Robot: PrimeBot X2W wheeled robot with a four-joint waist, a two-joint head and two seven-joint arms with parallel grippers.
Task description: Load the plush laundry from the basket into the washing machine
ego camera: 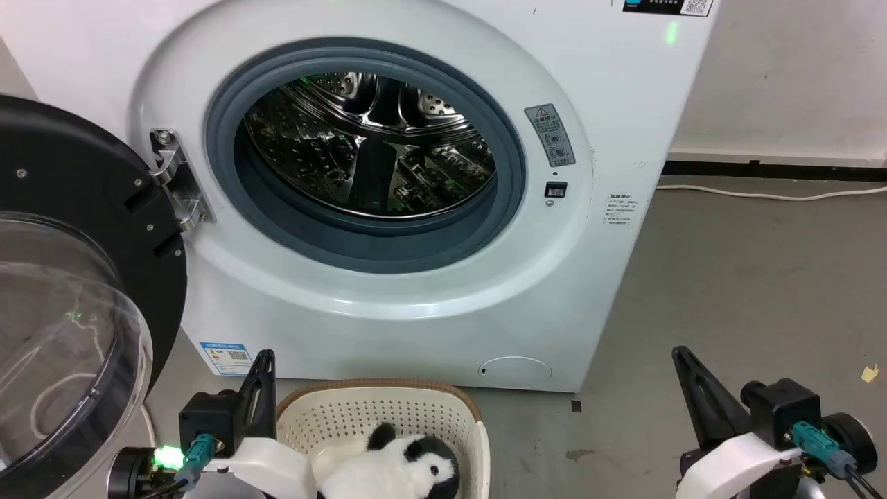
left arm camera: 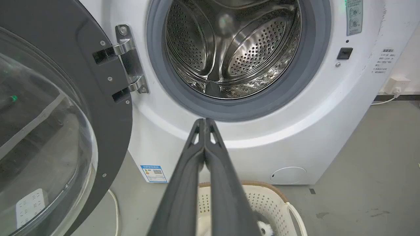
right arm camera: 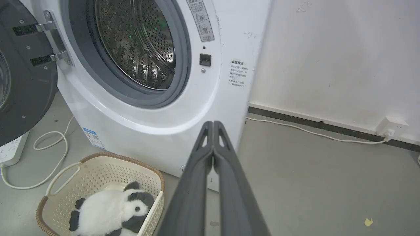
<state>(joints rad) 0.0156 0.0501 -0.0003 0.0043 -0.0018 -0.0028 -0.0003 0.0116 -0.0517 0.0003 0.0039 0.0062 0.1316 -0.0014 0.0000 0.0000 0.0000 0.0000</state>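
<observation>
The panda plush (ego camera: pixel 398 471) (right arm camera: pixel 110 209) lies inside the cream basket (ego camera: pixel 374 416) (right arm camera: pixel 98 173) (left arm camera: pixel 275 203) on the floor in front of the washing machine (ego camera: pixel 610 138) (left arm camera: pixel 295 137) (right arm camera: pixel 183 108). The round door (ego camera: pixel 76 277) (left arm camera: pixel 65 114) is swung open to the left, and the steel drum (ego camera: pixel 367 145) (left arm camera: pixel 233 49) holds nothing. My left gripper (ego camera: pixel 265 360) (left arm camera: pixel 205 123) is shut and empty, just left of the basket. My right gripper (ego camera: pixel 680 355) (right arm camera: pixel 213 126) is shut and empty, over the bare floor to the right of the basket.
A white cable (right arm camera: pixel 49 154) and a power strip (right arm camera: pixel 10 152) lie on the floor under the open door. Another cable (ego camera: pixel 769 194) (right arm camera: pixel 311 132) runs along the right wall to a socket (right arm camera: pixel 392 126). A yellow scrap (ego camera: pixel 870 373) lies on the grey floor.
</observation>
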